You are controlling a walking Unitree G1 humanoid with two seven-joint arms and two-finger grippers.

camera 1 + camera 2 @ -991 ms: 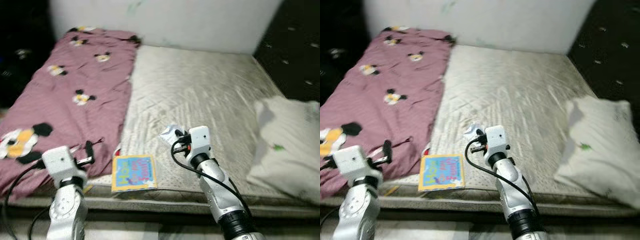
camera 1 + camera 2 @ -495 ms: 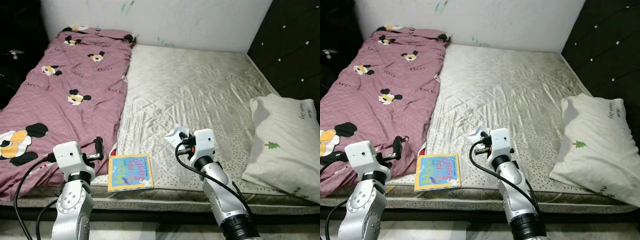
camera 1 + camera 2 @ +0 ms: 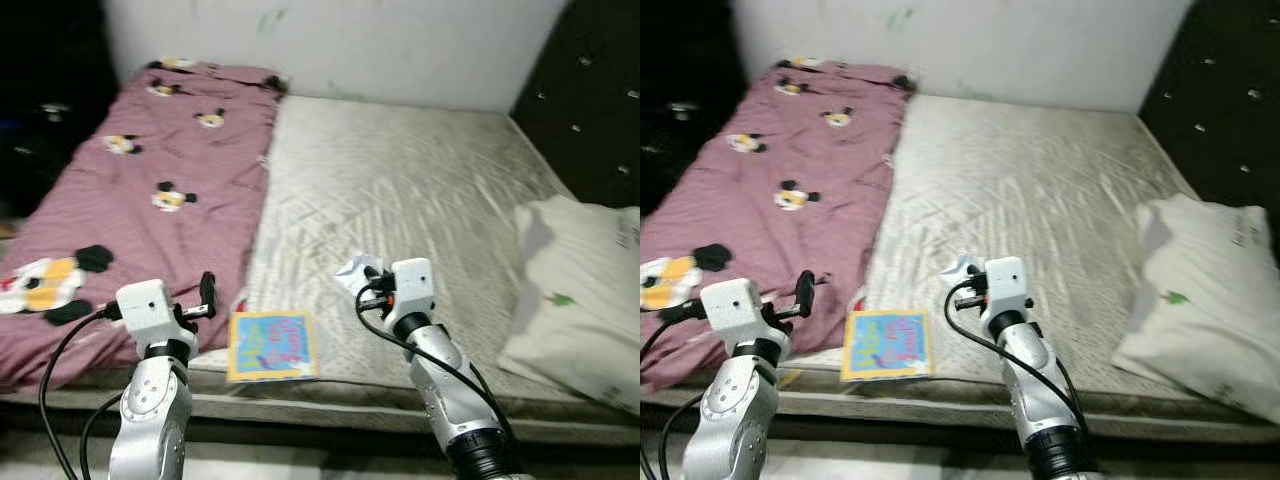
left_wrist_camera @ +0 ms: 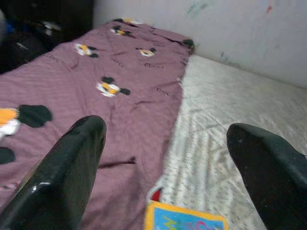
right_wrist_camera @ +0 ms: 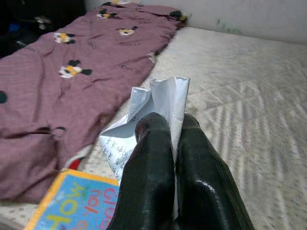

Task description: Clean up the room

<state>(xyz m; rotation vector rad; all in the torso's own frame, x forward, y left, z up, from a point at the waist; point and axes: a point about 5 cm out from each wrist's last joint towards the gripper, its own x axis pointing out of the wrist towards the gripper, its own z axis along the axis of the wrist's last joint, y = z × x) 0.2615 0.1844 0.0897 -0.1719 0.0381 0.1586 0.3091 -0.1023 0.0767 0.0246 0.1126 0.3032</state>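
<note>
Left eye view: the book [image 3: 271,345] lies at the near edge of the bed [image 3: 400,190]. Just right of the book, the right gripper [image 3: 368,281] is raised over the mattress with a crumpled paper [image 3: 352,270] at its tip. Left of the book, the left gripper [image 3: 205,297] hangs over the blanket [image 3: 150,200]. A pillow [image 3: 580,290] lies far right of the book.

Left wrist view: the fingers [image 4: 72,163] are spread wide and hold nothing; the book's corner sits between them, lower down.

Right wrist view: the fingers [image 5: 153,167] are pressed together, pinching the paper [image 5: 158,103], with the book [image 5: 76,203] just beside. The grip seems to catch only a fold, though blur makes this uncertain; a quick swing could let the paper slip out and drop back onto the bed.
</note>
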